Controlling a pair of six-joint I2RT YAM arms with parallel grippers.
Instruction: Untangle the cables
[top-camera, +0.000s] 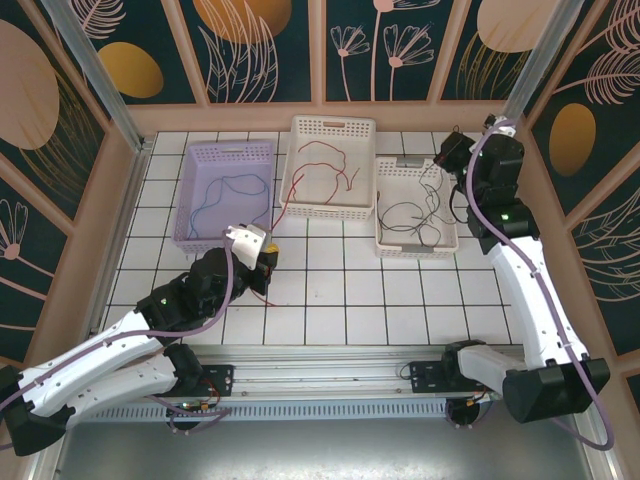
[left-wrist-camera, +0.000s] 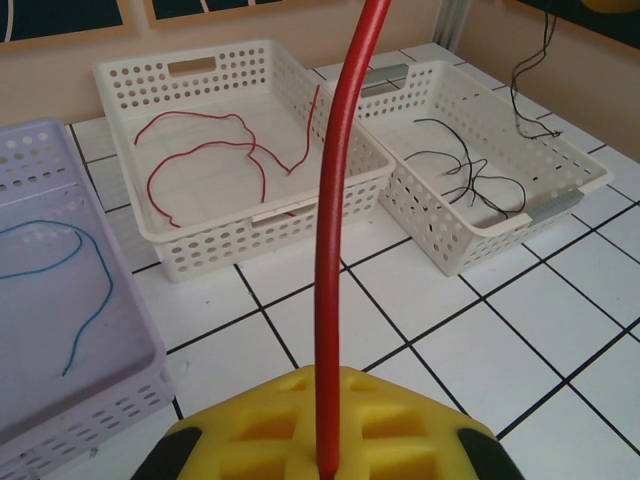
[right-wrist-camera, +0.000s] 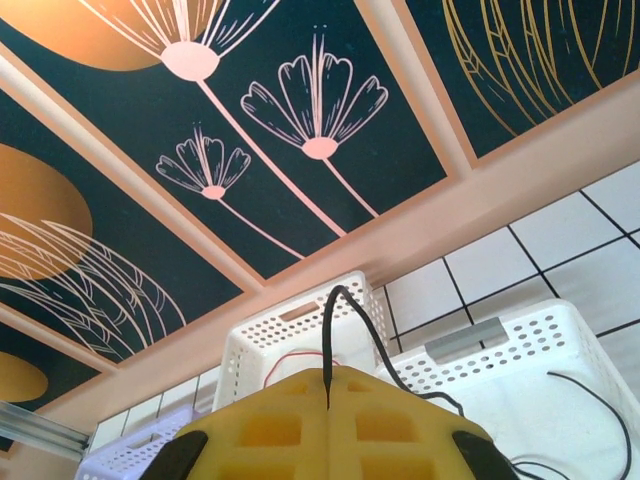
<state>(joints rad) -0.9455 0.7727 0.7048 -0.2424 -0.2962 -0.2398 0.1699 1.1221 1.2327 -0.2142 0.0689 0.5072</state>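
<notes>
The left tool (left-wrist-camera: 325, 455) pinches the red cable (left-wrist-camera: 335, 250) and the right tool (right-wrist-camera: 328, 400) the black cable (right-wrist-camera: 336, 315), seemingly to sort colours into separate baskets (top-camera: 333, 122).

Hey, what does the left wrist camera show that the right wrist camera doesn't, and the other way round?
Left wrist view: the left gripper shut on a red cable, plus a blue cable in the lilac basket. Right wrist view: the right gripper shut on a black cable, with the flowered wall behind. Both: the middle white basket with red cable in it, and the right white basket.
</notes>
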